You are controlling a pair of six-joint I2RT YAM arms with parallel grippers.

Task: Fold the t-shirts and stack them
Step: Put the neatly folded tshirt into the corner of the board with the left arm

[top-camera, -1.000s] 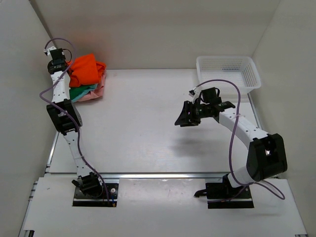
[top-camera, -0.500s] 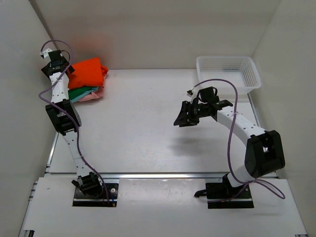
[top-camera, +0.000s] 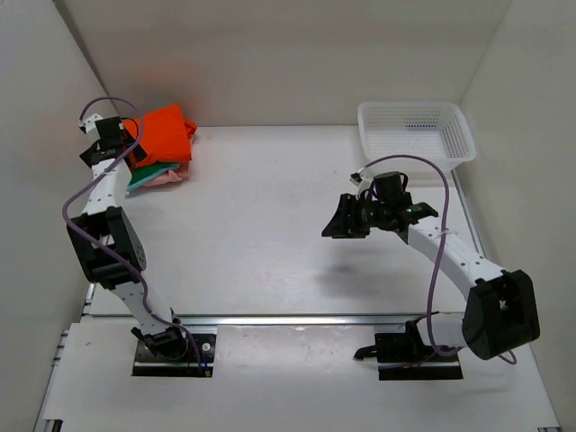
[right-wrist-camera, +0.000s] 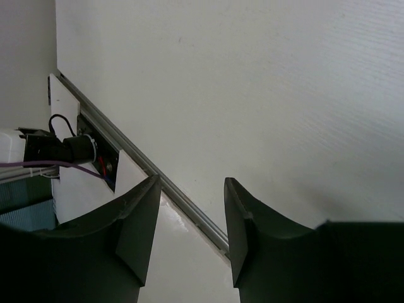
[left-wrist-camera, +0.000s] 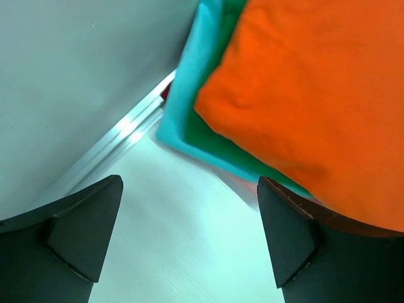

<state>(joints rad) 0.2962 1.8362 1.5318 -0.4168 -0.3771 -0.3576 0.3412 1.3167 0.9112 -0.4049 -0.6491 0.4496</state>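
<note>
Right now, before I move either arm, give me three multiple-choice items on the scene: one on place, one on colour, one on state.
1. Where is the shirt stack?
A. far left corner
B. near right corner
C. table centre
2. What colour is the top shirt?
A. green
B. orange
C. pink
3. How is the left gripper?
A. shut on a shirt
B. shut, empty
C. open, empty

1 A: the top view shows it against the far left wall.
2 B: orange cloth lies over the green shirt and teal shirt.
3 C: its fingers stand apart with only bare table between them.
</note>
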